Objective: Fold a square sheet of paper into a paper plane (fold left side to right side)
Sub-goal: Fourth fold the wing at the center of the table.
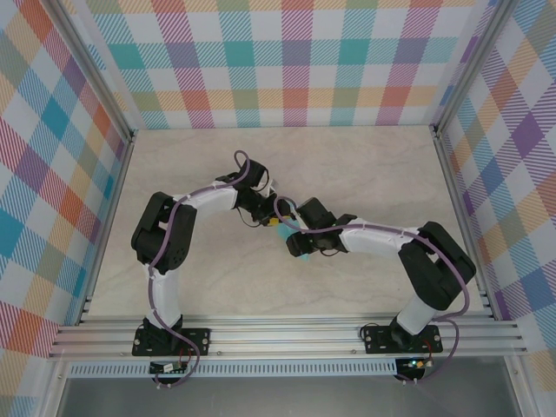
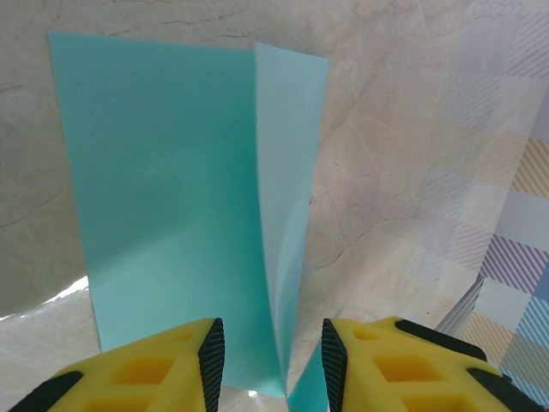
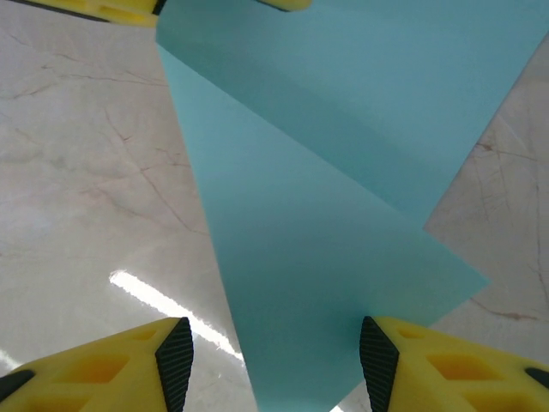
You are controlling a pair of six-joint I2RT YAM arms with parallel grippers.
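Note:
The square sheet of paper (image 2: 163, 189) is light turquoise and lies on the pale table, creased, with one paler flap (image 2: 287, 154) standing up from the fold. My left gripper (image 2: 273, 343) is open, and the foot of that flap rises between its yellow fingers without touching either pad. My right gripper (image 3: 276, 343) is open wide over the sheet (image 3: 343, 172), which lies in overlapping layers beneath it. From above, both grippers (image 1: 265, 211) (image 1: 291, 234) meet mid-table, and a sliver of the sheet (image 1: 276, 223) shows between them. The paper plane is out of view.
Checked walls (image 1: 295, 61) close the table on three sides, with aluminium posts (image 1: 452, 148) at the back corners. A metal rail (image 1: 287, 334) carries both arm bases along the near edge. Bare table (image 1: 287, 165) stretches behind the arms.

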